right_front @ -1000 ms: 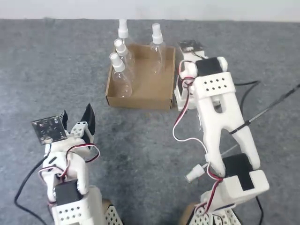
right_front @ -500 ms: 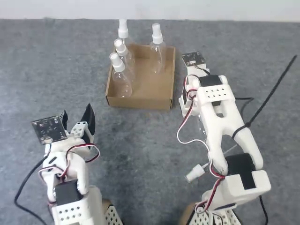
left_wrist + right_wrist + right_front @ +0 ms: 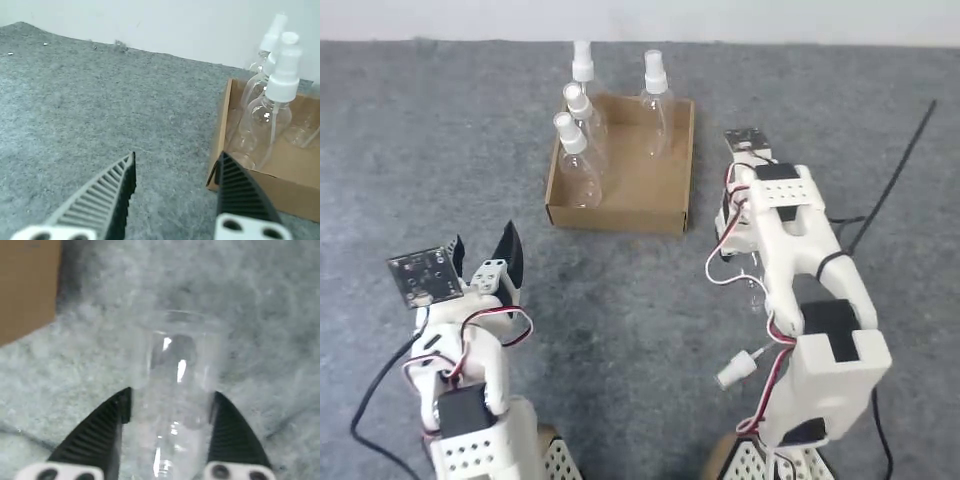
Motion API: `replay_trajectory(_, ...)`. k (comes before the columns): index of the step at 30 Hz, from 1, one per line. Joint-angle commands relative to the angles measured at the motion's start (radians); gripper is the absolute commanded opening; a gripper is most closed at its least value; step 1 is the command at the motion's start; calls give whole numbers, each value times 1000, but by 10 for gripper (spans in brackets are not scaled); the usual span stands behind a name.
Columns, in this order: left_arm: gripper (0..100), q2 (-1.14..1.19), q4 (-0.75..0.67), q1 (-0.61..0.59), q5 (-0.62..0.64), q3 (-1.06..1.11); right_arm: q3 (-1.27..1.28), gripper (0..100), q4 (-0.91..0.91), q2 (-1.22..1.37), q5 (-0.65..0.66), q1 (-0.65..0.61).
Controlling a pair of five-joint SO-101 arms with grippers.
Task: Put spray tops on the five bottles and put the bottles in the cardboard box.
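Overhead, a grey felt mat (image 3: pixel 420 130) covers the table, with a cardboard box (image 3: pixel 620 216) at 12 o'clock from its centre. Four clear bottles with white spray tops (image 3: pixel 582 170) stand upright in the box. Three are lined along its 9 o'clock wall and one is at its 1 o'clock corner.

The left gripper (image 3: pixel 485 238) sits at 8 o'clock on the mat, well apart from the box. Its black jaws are spread wide, with nothing between them.

The right arm (image 3: pixel 790 240) lies at 4 o'clock from the box. The right gripper (image 3: pixel 171 392) closes on a fifth clear bottle (image 3: pixel 177 355), with a black finger (image 3: pixel 107 425) pressed to each side. This bottle has an open neck and no spray top. It sits low over the mat, just beside the box's 5 o'clock corner and outside the box.
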Motion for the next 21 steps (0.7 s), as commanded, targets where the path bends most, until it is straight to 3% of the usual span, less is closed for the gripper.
replay_trajectory(1, 235, -15, -35, -5, -11, 1, -63, 74, -8, -30, -68, 48)
replay_trajectory(12, 235, -15, -35, -5, -11, 1, -72, 69, 51, -33, -439, 64)
replay_trajectory(21, 235, -15, -35, -5, -11, 1, -216, 69, 314, -33, -491, 71)
